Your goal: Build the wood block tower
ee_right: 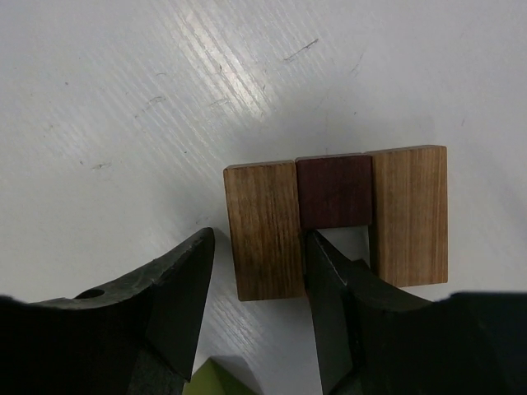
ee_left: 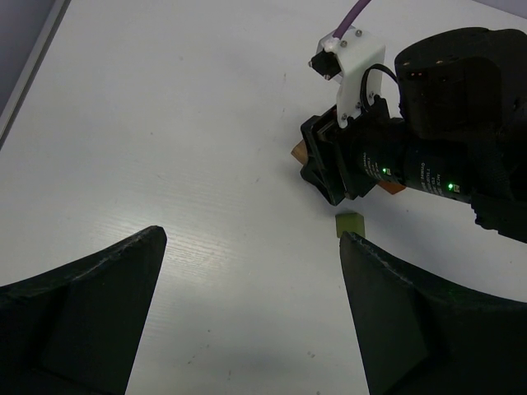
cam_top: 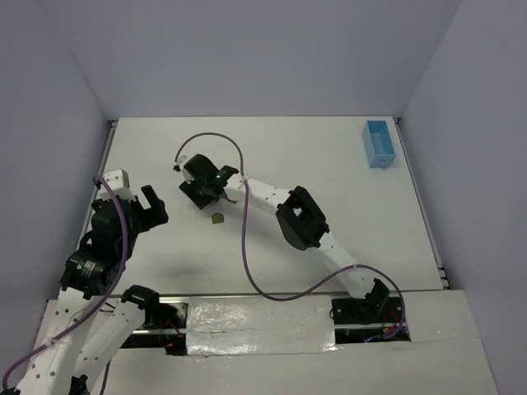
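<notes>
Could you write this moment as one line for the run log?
right gripper: open, astride left tan block | left gripper: open, empty | green block: lying free

We see our right gripper (cam_top: 200,196) left of centre, a green block (cam_top: 218,219) just below, a blue box (cam_top: 380,144) upper right.

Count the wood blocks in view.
4. A tan block between the jaws of the right gripper, a dark brown block touching it, a second tan block beyond that, a green block apart nearby. Others may be hidden.
</notes>
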`<state>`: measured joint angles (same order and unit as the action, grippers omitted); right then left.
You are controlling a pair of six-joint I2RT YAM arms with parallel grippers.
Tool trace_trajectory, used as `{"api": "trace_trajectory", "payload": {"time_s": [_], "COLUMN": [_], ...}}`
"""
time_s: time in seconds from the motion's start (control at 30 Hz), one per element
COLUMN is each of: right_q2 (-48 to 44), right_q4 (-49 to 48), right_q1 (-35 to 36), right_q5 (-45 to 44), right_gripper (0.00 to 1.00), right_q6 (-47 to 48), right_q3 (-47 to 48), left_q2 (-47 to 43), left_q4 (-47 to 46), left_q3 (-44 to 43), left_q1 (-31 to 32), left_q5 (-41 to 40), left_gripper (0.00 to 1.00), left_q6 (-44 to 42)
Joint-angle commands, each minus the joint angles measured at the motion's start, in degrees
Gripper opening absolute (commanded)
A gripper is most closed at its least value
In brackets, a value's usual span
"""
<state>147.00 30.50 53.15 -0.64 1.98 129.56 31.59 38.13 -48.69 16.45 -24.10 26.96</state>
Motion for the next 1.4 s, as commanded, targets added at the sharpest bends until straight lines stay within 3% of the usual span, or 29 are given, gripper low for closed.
{"api": "trace_trajectory", "payload": {"time_s": [0.0,0.17,0.23,0.47,0.6,0.63,0.77,0.83,0.9,0.93,1.03,1.37], "right_q2": [0.4,-1.2,-4.2,-22.9,-36.0,-39.0,-50.9,-52.8,-55.0,-55.5,-56.2,-49.8], "right_q4": [0.2,-1.1,-3.3,-13.7,-16.6,-18.3,-19.8,-16.6,-14.6,-14.2,-14.3,-13.8], "right_q1": [0.9,2.1,2.8,2.6,-2.1,-3.5,-12.9,-19.6,-21.8,-27.4,-32.1,-33.5], "right_q5": [0.4,-0.5,0.4,4.0,1.0,1.3,2.8,-1.7,-3.6,-5.2,-5.4,-6.9], "right_gripper": [0.55,0.42,0.33,0.29,0.28,0.28,0.25,0.25,0.24,0.25,0.27,0.31], "right_q6": [0.8,1.2,1.1,-1.8,-8.0,-9.8,-10.2,-11.0,-12.3,-12.6,-12.4,-13.7], "right_q3": [1.6,-0.5,-3.5,-17.0,-29.6,-37.7,-54.0,-60.3,-64.0,-67.0,-72.0,-72.1], "left_q2": [-0.5,-0.5,-0.4,-0.5,-0.7,-0.7,-0.9,-0.7,-0.7,-0.7,-1.2,-1.0], "left_q4": [-2.1,-2.2,-2.2,-2.2,-2.0,-2.1,-2.4,-2.4,-2.4,-2.4,-2.4,-2.5], "left_q3": [-0.3,-0.3,-0.3,-0.3,-0.3,-0.3,0.0,-0.1,-0.1,-0.2,-0.1,0.1], "left_q1": [0.2,0.1,0.2,0.2,0.3,0.3,0.5,0.6,0.7,0.7,0.7,0.8], "left_q5": [0.5,0.6,0.8,0.7,0.5,0.5,1.2,1.7,1.7,1.7,1.8,1.9], "left_gripper": [0.99,1.0,1.0,0.99,0.99,1.0,0.99,0.99,0.99,0.99,0.99,1.0], "left_q6": [-1.1,-1.2,-1.3,-1.2,-1.1,-1.1,-1.4,-1.4,-1.4,-1.4,-1.5,-1.5]}}
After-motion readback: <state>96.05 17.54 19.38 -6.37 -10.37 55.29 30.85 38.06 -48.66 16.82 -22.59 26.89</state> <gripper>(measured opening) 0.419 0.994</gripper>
